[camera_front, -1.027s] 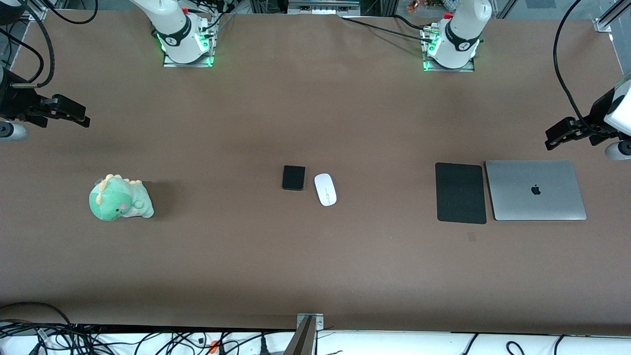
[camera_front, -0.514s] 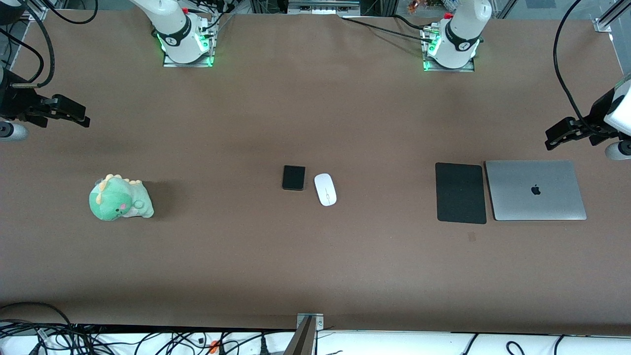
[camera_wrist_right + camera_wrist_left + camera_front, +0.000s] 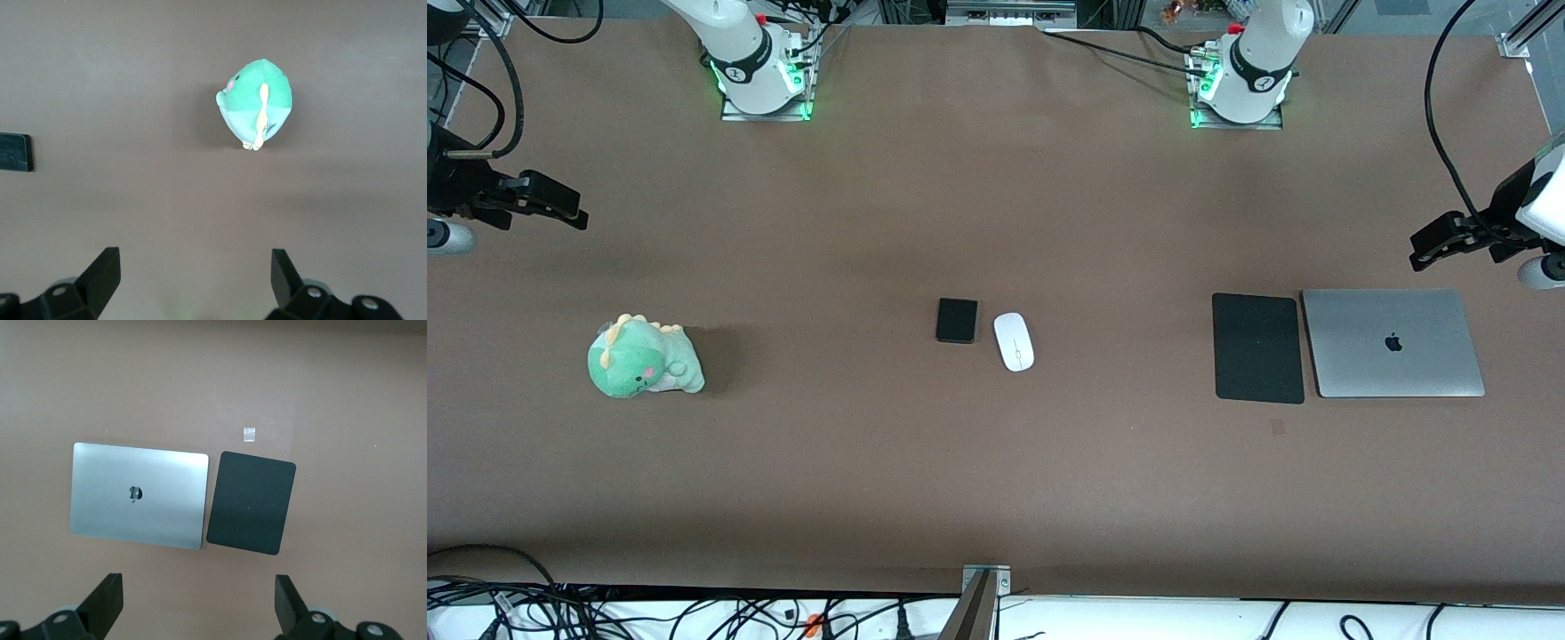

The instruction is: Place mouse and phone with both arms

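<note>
The white mouse (image 3: 1014, 341) and the small black phone (image 3: 957, 320) lie side by side at the middle of the table, the phone toward the right arm's end. The phone's edge also shows in the right wrist view (image 3: 15, 152). My left gripper (image 3: 1430, 244) is open and empty, up over the table's edge at the left arm's end, close to the laptop; it shows in its wrist view (image 3: 198, 600). My right gripper (image 3: 569, 212) is open and empty, up over the right arm's end of the table; it shows in its wrist view (image 3: 195, 275).
A closed silver laptop (image 3: 1392, 343) and a flat black mouse pad (image 3: 1257, 348) lie side by side toward the left arm's end; both show in the left wrist view, laptop (image 3: 138, 495) and pad (image 3: 251, 501). A green plush dinosaur (image 3: 643, 358) sits toward the right arm's end.
Nothing has moved.
</note>
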{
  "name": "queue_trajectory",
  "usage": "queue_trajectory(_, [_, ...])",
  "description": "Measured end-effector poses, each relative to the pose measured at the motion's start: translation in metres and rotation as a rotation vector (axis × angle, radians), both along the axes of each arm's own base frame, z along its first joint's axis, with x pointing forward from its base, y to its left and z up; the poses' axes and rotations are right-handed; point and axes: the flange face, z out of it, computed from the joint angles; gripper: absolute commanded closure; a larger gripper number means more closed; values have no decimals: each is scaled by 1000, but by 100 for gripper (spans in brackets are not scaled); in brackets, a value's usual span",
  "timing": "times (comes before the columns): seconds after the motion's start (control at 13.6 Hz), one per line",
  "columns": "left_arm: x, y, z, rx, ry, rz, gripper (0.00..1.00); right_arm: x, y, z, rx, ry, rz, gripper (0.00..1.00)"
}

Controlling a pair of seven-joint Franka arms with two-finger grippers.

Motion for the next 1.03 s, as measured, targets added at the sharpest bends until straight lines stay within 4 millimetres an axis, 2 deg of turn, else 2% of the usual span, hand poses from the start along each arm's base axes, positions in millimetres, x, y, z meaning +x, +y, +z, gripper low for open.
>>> queue_trajectory(1.03, [0, 1, -1, -31, 0, 9, 0, 0, 0, 0, 0, 0, 0, 0])
